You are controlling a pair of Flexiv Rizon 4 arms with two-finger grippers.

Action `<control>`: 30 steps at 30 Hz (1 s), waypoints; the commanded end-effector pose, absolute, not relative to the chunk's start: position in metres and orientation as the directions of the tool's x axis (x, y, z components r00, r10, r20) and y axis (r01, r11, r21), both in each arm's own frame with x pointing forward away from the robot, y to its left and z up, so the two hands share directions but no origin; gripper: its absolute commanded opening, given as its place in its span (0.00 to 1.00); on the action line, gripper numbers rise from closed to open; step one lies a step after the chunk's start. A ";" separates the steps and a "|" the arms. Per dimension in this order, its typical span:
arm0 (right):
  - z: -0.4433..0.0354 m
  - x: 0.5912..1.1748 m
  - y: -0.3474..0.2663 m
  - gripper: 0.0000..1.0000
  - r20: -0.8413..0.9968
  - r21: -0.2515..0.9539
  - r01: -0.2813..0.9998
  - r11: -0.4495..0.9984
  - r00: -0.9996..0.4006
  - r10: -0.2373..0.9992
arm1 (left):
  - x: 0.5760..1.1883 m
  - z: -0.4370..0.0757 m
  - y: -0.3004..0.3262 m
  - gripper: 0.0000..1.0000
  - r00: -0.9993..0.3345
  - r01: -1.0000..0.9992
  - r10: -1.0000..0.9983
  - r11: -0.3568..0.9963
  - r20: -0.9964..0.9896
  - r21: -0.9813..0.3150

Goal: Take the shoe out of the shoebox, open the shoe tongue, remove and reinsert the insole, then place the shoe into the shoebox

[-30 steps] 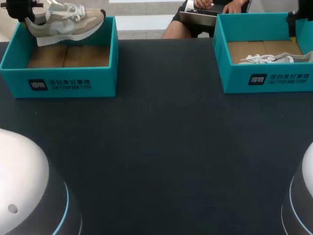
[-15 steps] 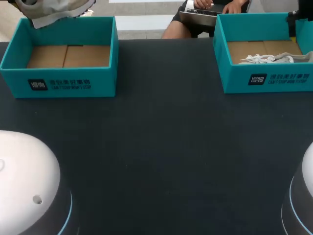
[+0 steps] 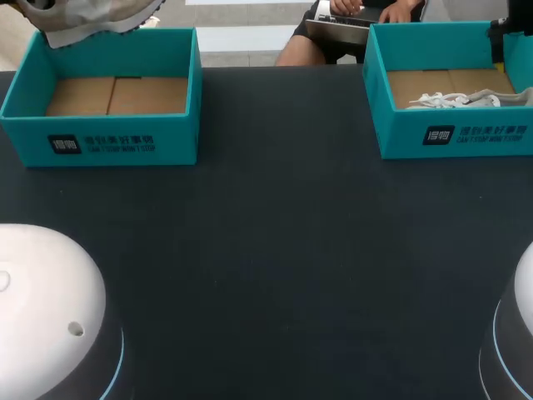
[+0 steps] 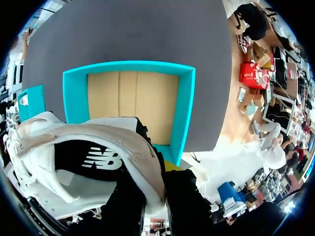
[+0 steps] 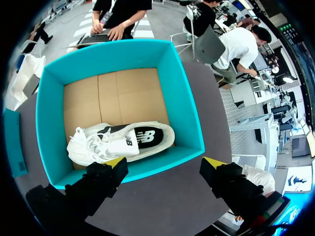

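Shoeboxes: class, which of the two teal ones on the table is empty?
The left shoebox: only its bare cardboard floor shows. The right shoebox has a white shoe lying in it.

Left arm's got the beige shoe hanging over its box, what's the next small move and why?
Probably carry the shoe out over the open table and lower it: the left jaws pinch its heel, it hangs clear above the left shoebox, and its insole is still in.

Beige shoe [image 3: 92,17] — apparently aloft — over shoebox [image 3: 108,142]
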State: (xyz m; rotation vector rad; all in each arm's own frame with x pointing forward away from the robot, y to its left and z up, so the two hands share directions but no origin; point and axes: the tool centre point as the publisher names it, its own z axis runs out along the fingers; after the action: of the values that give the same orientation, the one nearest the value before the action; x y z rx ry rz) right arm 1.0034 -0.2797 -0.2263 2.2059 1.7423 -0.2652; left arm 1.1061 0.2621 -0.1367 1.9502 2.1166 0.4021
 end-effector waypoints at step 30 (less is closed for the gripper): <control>-0.226 1.003 -0.280 1.00 -0.335 0.133 0.969 -0.207 0.240 0.911 | 0.901 -0.180 0.078 0.00 0.126 0.987 0.962 -0.147 0.241 0.069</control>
State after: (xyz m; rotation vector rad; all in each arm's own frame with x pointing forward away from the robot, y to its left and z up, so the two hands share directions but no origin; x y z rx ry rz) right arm 1.0034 -0.2798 -0.2263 2.2059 1.7421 -0.2651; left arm 0.9109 0.0885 -0.1767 2.4260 2.1280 0.3238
